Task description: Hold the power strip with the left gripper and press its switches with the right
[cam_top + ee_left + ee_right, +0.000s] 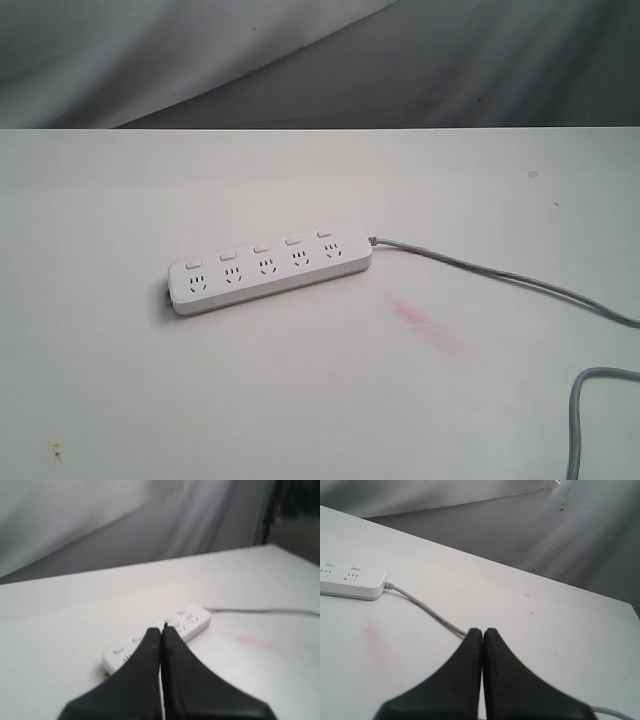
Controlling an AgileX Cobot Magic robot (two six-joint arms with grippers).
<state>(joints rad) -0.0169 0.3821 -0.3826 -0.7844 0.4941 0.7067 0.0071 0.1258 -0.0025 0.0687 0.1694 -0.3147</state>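
Note:
The white power strip (270,266) lies flat near the middle of the table, with its switches (260,248) in a row along the far side, one above each socket group. A grey cord (500,275) leaves its right end. Neither gripper shows in the exterior view. In the left wrist view my left gripper (161,630) is shut with nothing in it, well short of the power strip (190,620). My right gripper (482,631) is also shut and empty, above the cord (427,610); the strip's cord end (352,582) lies far off.
The table top (320,400) is white with a faint pink smear (425,320) right of the strip. The cord loops back in at the front right corner (590,410). A grey cloth backdrop (320,60) hangs behind the far edge.

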